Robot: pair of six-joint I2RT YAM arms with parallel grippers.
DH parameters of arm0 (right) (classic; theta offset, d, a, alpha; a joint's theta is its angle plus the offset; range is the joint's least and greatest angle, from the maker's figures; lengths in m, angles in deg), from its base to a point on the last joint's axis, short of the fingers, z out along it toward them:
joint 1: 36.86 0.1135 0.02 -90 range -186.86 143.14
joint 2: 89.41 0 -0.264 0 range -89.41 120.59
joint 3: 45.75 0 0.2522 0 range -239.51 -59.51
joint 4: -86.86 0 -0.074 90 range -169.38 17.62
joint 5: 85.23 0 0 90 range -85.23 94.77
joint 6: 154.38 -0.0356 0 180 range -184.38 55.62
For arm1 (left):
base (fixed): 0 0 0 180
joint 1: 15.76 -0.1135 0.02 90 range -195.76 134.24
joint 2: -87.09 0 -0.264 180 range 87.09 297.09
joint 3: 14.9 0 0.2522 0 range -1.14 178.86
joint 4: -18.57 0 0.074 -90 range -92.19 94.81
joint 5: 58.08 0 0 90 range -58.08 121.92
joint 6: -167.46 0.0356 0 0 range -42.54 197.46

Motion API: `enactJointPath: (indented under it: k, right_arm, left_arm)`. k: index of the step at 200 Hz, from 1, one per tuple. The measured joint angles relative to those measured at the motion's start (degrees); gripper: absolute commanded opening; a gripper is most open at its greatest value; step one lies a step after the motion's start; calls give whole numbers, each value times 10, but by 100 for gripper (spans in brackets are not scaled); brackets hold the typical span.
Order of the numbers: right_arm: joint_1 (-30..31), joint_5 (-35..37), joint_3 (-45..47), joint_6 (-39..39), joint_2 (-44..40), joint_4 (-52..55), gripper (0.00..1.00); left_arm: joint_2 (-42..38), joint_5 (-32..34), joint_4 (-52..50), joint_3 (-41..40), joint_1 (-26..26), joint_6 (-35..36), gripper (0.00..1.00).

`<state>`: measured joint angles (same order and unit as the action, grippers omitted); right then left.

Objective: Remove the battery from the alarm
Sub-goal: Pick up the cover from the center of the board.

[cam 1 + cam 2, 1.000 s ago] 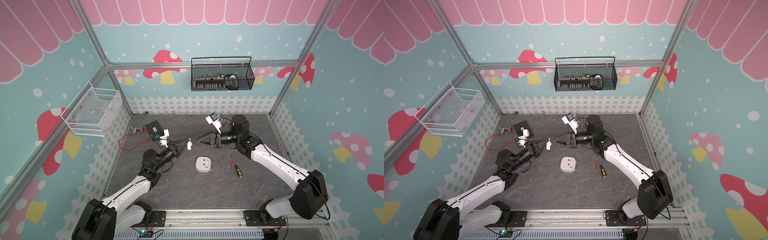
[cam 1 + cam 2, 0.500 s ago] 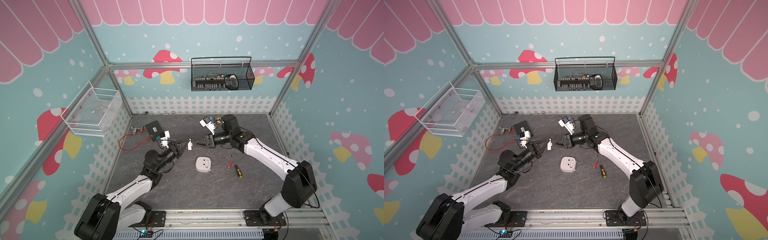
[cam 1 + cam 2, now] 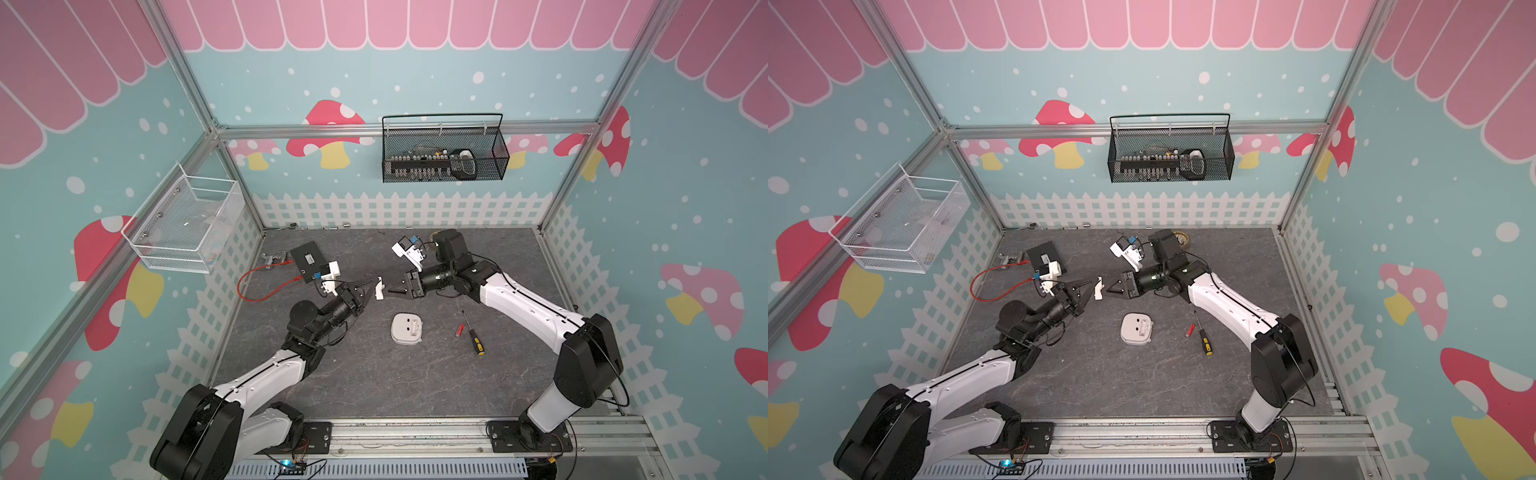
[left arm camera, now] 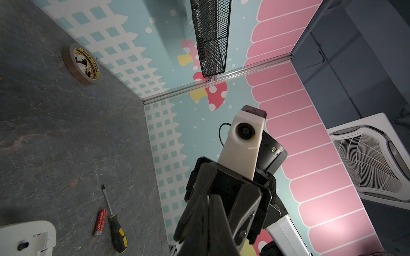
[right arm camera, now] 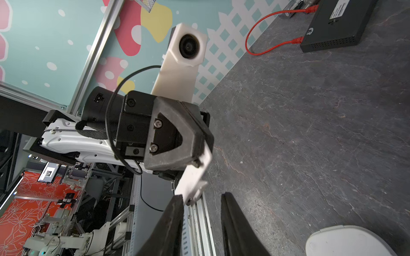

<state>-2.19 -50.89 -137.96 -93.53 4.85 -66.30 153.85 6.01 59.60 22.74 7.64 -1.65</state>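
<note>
The white alarm [image 3: 407,329] [image 3: 1137,329] lies face down mid-table, its back recess showing. To its right lies the red battery [image 3: 459,330] [image 3: 1190,330] [image 4: 100,222], flat on the table and touched by neither gripper. My left gripper [image 3: 371,286] [image 3: 1090,287] is raised above the table and shut on a small white cover [image 3: 379,288] [image 5: 195,175]. Facing it, my right gripper [image 3: 392,291] [image 5: 202,197] is open. In the right wrist view, the cover's free end lies against one right fingertip [image 5: 178,200].
A black-and-yellow screwdriver [image 3: 473,338] [image 4: 115,230] lies beside the battery. A black box [image 3: 307,259] with a red cable [image 3: 257,291] sits at the back left, and a brass-coloured tape roll [image 4: 83,64] at the back. Wire baskets hang on the walls.
My right arm has swung left, bringing its open jaws up to the cover held by the left gripper. The left arm has barely moved.
</note>
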Motion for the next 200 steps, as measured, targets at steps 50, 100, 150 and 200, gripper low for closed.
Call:
enactJointPath:
  k: [50, 100, 150, 200]
  right_arm:
    - [1, -5, -9, 0, 3, 1, 27]
    - [3, -9, -10, -2, 14, 7, 20]
    - [2, -9, -12, -5, 14, 11, 15]
    - [1, -9, -12, -13, 14, 15, 8]
  left_arm:
    - [4, 0, 8, 0, 0, 0, 0]
    - [6, 3, 8, 0, 9, 0, 0]
    - [6, 7, 17, -4, 11, 0, 0]
    - [6, 7, 17, -6, 11, 1, 0]
